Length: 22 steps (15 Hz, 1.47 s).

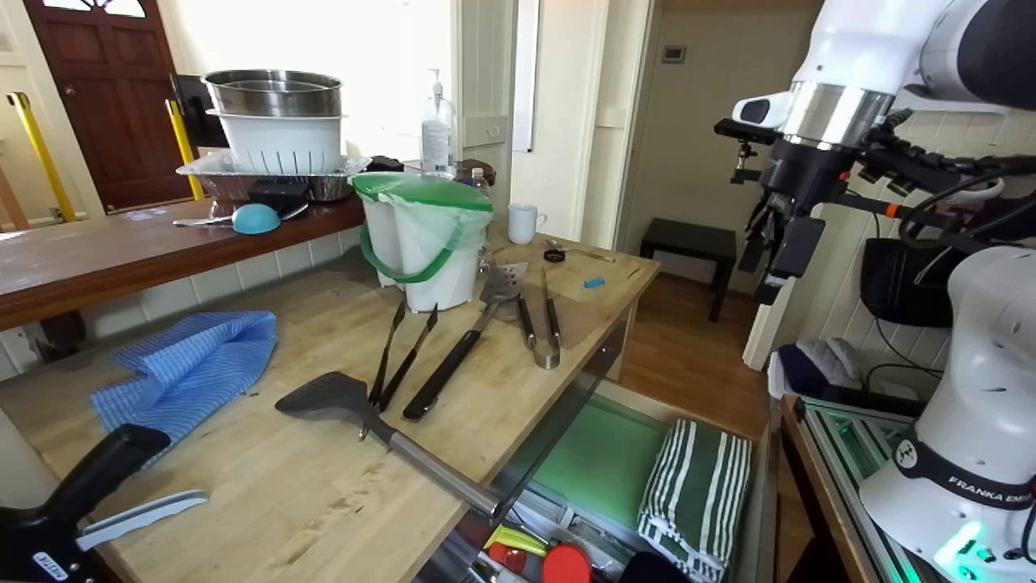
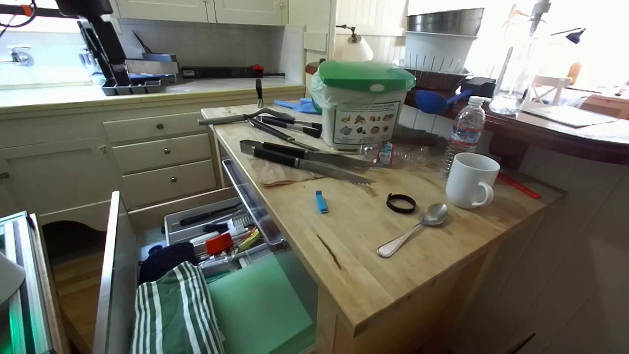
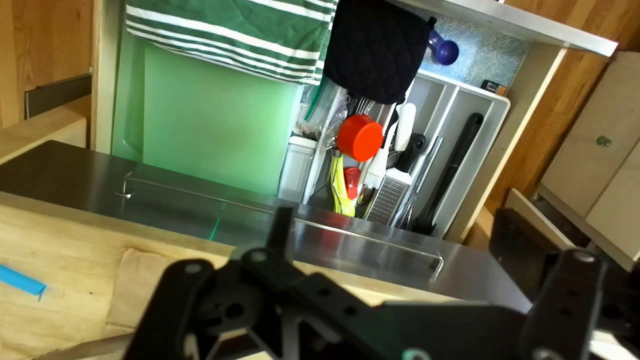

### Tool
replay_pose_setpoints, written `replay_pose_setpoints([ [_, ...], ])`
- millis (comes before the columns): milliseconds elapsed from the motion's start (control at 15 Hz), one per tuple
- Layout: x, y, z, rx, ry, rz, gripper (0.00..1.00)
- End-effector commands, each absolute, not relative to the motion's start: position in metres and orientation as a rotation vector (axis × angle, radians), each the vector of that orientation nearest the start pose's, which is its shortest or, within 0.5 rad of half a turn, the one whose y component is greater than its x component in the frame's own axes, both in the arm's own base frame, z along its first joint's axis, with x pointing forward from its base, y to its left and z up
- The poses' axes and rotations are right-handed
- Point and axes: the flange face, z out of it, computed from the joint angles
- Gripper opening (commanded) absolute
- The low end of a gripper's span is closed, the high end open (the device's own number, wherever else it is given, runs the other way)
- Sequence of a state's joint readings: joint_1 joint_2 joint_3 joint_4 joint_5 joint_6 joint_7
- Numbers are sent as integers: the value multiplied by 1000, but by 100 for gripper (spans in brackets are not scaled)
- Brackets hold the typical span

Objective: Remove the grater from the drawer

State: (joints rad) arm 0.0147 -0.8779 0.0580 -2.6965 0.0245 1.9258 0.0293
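Grater (image 3: 389,197), flat pale metal with a perforated face and black handle, lies just below and right of centre in the wrist view, in a grey plastic compartmented tray (image 3: 465,102) inside the open, light wooden drawer (image 3: 501,145); its lower end reaches the dark glossy panel (image 3: 170,177) crossing the frame. The black, jointed gripper (image 3: 393,220) stands wide in that view, fingers (image 3: 281,227) well apart. Only there does the violet-blue round plastic scoop (image 3: 445,51) show, upper right.

In an exterior view the green-and-white striped towel (image 1: 700,486) shows at lower right, but the grater cannot be picked out; that view alone gives most of the blue striped cloth (image 1: 206,368), crumpled at left on the light wooden bench (image 1: 299,486). In an exterior view the white plastic, green-lidded bucket (image 2: 364,105) turns a printed face towards the camera, upper centre, and a thin red stick (image 2: 520,185) shows at right, beside the upright white ceramic mug (image 2: 469,179).
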Motion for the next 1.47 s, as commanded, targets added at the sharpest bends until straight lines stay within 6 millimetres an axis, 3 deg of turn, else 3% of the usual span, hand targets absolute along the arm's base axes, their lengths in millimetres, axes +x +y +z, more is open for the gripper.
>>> replay_pose_setpoints([
  [0,309,29,441,-3137,-4,-136,100],
  [67,321,33,437,-3143,15,-147,100],
  [400,343,57,408,-3181,131,-202,100],
  [800,354,102,336,-3268,199,-78,100],
  [1067,350,102,289,-3271,227,155,100],
  [1133,351,104,309,-3277,209,61,100],
  [1267,350,101,292,-3274,217,143,100],
  [1400,351,100,289,-3271,220,162,100],
])
